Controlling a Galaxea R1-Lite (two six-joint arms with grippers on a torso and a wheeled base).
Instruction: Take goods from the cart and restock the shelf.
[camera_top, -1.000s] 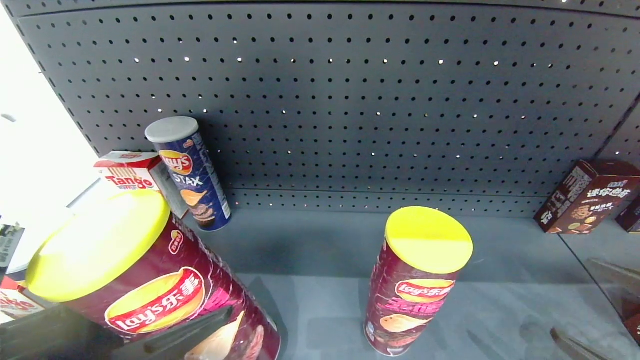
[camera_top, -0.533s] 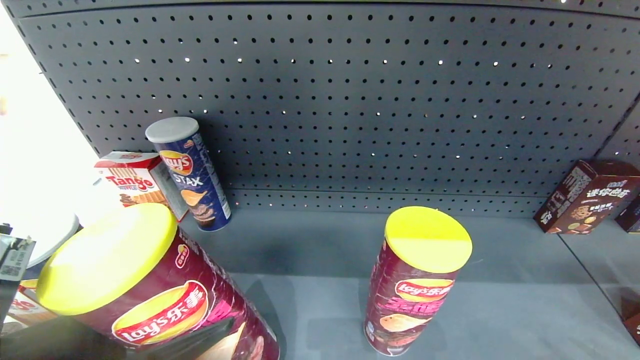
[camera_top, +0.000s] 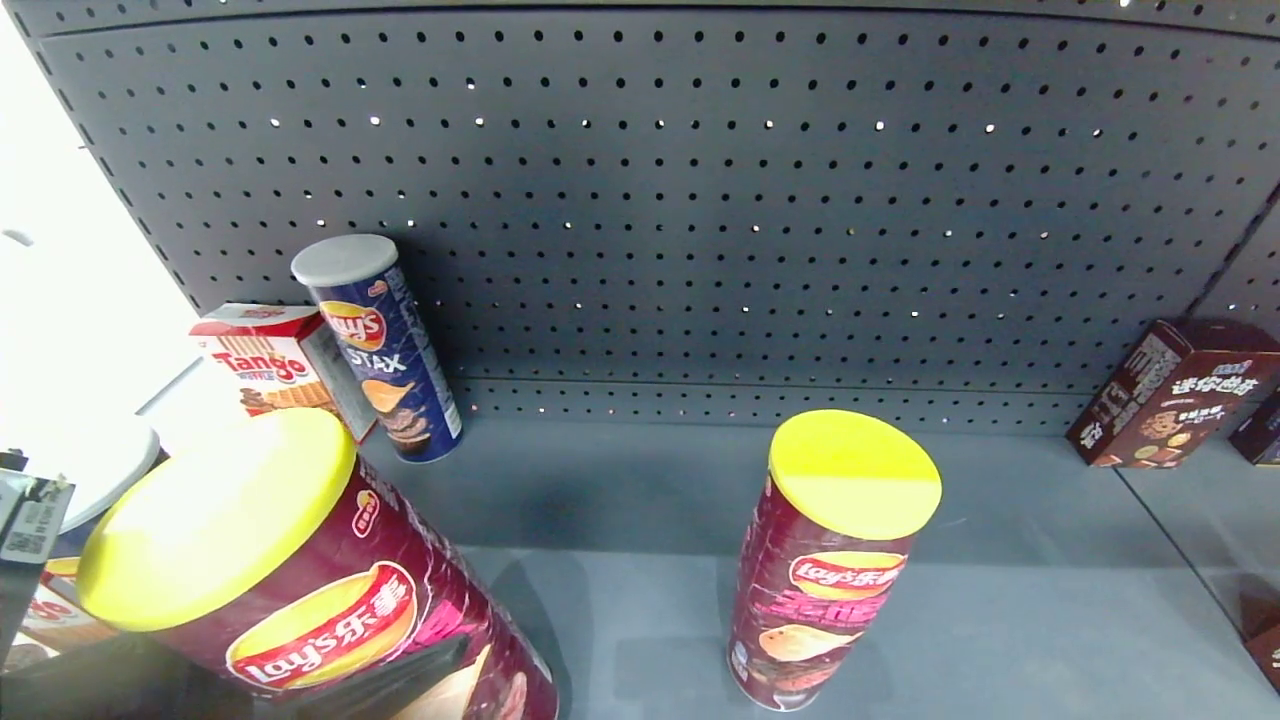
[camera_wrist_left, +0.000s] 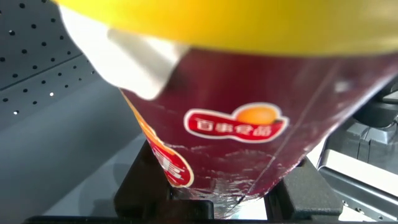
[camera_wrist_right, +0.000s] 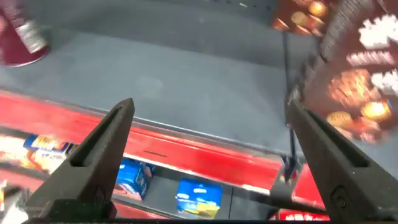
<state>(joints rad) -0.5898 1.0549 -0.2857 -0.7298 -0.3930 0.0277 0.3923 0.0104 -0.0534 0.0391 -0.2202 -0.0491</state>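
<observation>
Holding the maroon chip canister (camera_top: 300, 590) clamped between its fingers, the left gripper (camera_wrist_left: 217, 193) has brought it a little further in over the front left corner of the shelf (camera_top: 1000, 620). Over the last second its yellow lid (camera_top: 215, 520) has slid rightward and lower in the head view, uncovering more of the wafer box (camera_top: 265, 360) behind it. In the last half second it barely shifts. The canister leans, lid toward the shelf's left end, and whether its base touches the board cannot be told. The right gripper (camera_wrist_right: 210, 109), whose fingers showed at the right front edge a second ago, has drawn back. It now hangs empty with fingers spread wide over the front edge, above the red price strip (camera_wrist_right: 186, 149). The matching canister (camera_top: 830, 590) stands upright near the front edge at the middle, and the blue chip canister (camera_top: 385, 360) stays against the pegboard back (camera_top: 700, 200). This looks like the placing step, with the canister yet to be righted and set down on the board left of its twin.
</observation>
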